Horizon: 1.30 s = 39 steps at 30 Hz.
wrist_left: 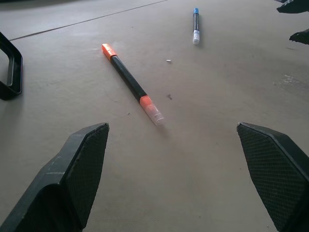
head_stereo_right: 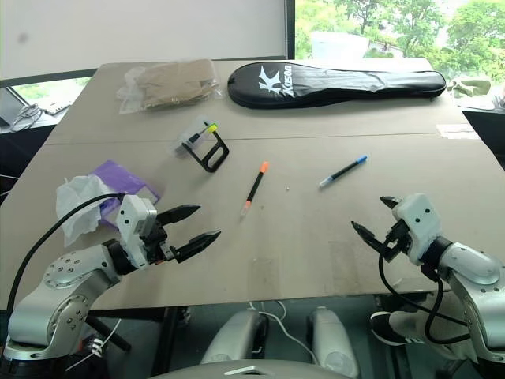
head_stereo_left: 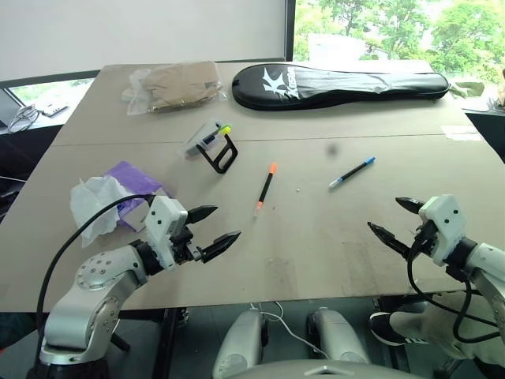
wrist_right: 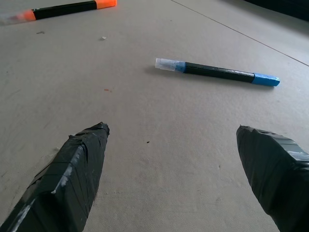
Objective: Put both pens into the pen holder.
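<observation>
From the head views, the desk (head_stereo_left: pixel 331 237) carries two pens lying flat and apart near its middle: the orange-capped pen (head_stereo_left: pixel 266 188) and, to its right, the blue-capped pen (head_stereo_left: pixel 352 171); the pen holder (head_stereo_left: pixel 211 144), clear with a black loop frame, lies beyond and to the left of the orange-capped pen, with a yellow-green-tipped marker (head_stereo_left: pixel 220 132) in it; a clear bag of brown stuff (head_stereo_left: pixel 177 85) and a long black case (head_stereo_left: pixel 339 84) lie at the far side; crumpled white tissue (head_stereo_left: pixel 99 201) and a purple cloth (head_stereo_left: pixel 134 178) lie at the left; the left hand (head_stereo_left: pixel 211 230) hovers over the near left of the desk, fingers spread, grasping nothing; the right hand (head_stereo_left: pixel 398 219) hovers at the near right, likewise spread and empty.

From the left wrist, the two black fingers (wrist_left: pixel 79 169) stand wide apart above bare desk; the orange-capped pen lies ahead between them, untouched; the blue-capped pen lies farther off; part of the holder's black frame shows at the edge.

From the right wrist, the taped fingers (wrist_right: pixel 72 179) are spread wide; the blue-capped pen lies ahead of them, clear of both; the orange-capped pen lies beyond.
</observation>
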{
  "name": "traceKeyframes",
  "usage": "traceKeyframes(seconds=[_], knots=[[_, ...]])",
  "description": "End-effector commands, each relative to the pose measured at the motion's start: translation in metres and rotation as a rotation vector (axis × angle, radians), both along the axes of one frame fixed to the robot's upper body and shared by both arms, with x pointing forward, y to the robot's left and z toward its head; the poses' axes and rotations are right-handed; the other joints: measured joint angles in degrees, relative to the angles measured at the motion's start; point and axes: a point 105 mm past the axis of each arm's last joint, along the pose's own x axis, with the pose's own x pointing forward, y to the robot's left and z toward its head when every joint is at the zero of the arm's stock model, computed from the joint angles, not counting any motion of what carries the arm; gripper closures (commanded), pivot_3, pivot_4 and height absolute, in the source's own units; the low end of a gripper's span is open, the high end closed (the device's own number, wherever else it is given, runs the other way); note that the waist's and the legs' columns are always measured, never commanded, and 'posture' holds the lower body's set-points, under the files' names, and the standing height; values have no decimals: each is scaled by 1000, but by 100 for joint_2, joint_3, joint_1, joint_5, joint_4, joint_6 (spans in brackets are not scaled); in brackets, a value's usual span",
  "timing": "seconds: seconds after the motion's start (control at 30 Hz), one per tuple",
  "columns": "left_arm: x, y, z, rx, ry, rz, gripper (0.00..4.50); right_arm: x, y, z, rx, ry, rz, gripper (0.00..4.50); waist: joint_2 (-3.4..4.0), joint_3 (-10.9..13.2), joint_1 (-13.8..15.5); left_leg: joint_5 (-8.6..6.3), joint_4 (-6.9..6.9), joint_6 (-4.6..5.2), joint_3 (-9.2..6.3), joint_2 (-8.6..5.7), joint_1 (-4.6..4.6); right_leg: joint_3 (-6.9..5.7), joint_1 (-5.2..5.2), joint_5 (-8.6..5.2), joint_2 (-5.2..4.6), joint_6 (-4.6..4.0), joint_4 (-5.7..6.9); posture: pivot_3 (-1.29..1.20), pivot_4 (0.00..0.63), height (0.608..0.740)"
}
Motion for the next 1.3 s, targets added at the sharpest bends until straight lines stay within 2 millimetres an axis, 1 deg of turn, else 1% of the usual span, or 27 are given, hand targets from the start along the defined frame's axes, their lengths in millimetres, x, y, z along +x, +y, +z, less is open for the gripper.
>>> traceKeyframes(seconds=[0.03,0.13,0.23,0.3,0.4,0.43,0.5,0.53,0.57,0.6,0.63,0.73,0.8,0.83,0.93,1.0,1.03,1.13,1.17,1.2,1.23,1.3], knots=[[2,-10,12,-12,-32,-31,84,-2,1,14,10,-60,2,0,0,0,0,0,0,0,0,0,0,0,0,0,0,0,0,0,150,740],[11,-21,19,-42,-35,-52,84,-3,8,13,14,-64,12,0,-1,0,52,0,2,0,-9,-1,-3,-9,2,0,0,0,0,0,150,740],[11,-27,23,-62,-42,-96,84,1,14,17,18,-82,24,0,0,0,11,0,2,0,-6,-1,2,-11,6,0,1,1,-1,0,150,740],[9,-30,24,-54,-46,-129,84,5,20,20,33,-61,44,0,0,0,-26,0,-1,0,3,-1,3,-10,5,0,2,1,-2,0,150,740],[3,-36,31,-59,-63,-190,84,20,27,32,49,-37,77,0,0,1,-38,0,-2,0,9,1,8,-9,3,1,4,0,-1,0,150,740],[2,-39,33,-58,-68,-208,84,28,29,35,9,-27,97,0,0,1,-21,0,-1,0,4,1,8,-11,4,1,4,0,-1,0,150,740],[0,-48,40,-44,-89,-256,84,51,35,41,-98,3,171,0,1,2,-16,0,-1,0,0,1,7,-13,5,1,5,-1,-1,0,150,740],[-1,-52,44,-39,-98,-273,84,62,36,40,-170,26,210,0,2,5,-27,0,1,0,2,0,8,-18,6,1,5,-1,-1,0,150,740],[-2,-56,46,-29,-107,-290,84,71,36,36,-274,49,264,0,7,8,-38,1,3,0,7,0,10,-17,7,2,5,-1,-2,0,150,740],[-3,-59,47,-21,-112,-299,84,76,35,31,-349,69,301,0,6,9,-35,1,3,2,13,-2,12,-14,8,3,5,-2,-4,0,150,740],[-3,-62,49,-23,-115,-304,84,86,34,28,-409,90,330,0,1,7,-30,1,2,2,15,-2,12,-15,8,2,5,-2,-6,0,150,740],[-3,-70,53,-25,-133,-317,84,124,38,28,-513,138,372,0,-5,9,-35,1,-8,1,5,-1,7,-23,6,2,5,-3,-11,0,150,740],[-4,-71,53,-13,-146,-323,84,144,37,27,-608,182,387,0,-2,23,-72,1,-13,-1,16,-1,-1,-13,-6,3,5,-3,-9,0,150,740],[-5,-71,52,-7,-153,-324,84,150,37,27,-651,207,396,0,-4,26,-81,13,-19,-21,18,-2,-9,-10,-15,3,4,-3,-8,0,150,740],[-5,-68,50,-3,-169,-304,84,163,40,30,-741,232,422,0,-4,28,-109,15,-33,-26,20,-4,-18,-10,-27,3,-1,-3,-19,0,150,740],[-4,-65,48,-14,-175,-280,84,166,42,27,-789,267,428,0,-4,28,-111,15,-39,-27,15,-4,-21,-12,-29,3,-2,-3,-26,0,150,740],[-4,-64,47,-15,-178,-272,84,164,40,23,-823,311,448,0,-4,28,-114,14,-40,-28,14,-4,-21,-11,-30,3,-3,-3,-28,0,150,740],[-7,-61,43,-27,-183,-247,0,154,31,14,-900,431,503,724,-3,27,-96,14,-41,-28,8,-6,-19,-8,-29,3,-7,-3,-28,0,150,740],[-9,-60,41,-30,-184,-239,0,152,29,13,-918,458,519,1162,-3,28,-80,14,-42,-28,8,-7,-17,-9,-27,3,-8,-4,-26,0,150,740],[-10,-60,40,-35,-183,-230,0,151,28,12,-930,473,524,1715,-3,27,-67,14,-40,-28,6,-7,-17,-9,-27,3,-8,-4,-26,0,150,740],[-11,-59,39,-44,-185,-217,0,152,29,13,-928,476,513,2024,-1,27,-49,14,-40,-28,6,-7,-17,-9,-27,3,-9,-4,-25,0,150,740],[-11,-58,38,-59,-189,-194,0,154,29,13,-912,478,489,2975,-1,27,-13,14,-39,-28,5,-8,-15,-9,-25,3,-10,-4,-22,0,150,740]])
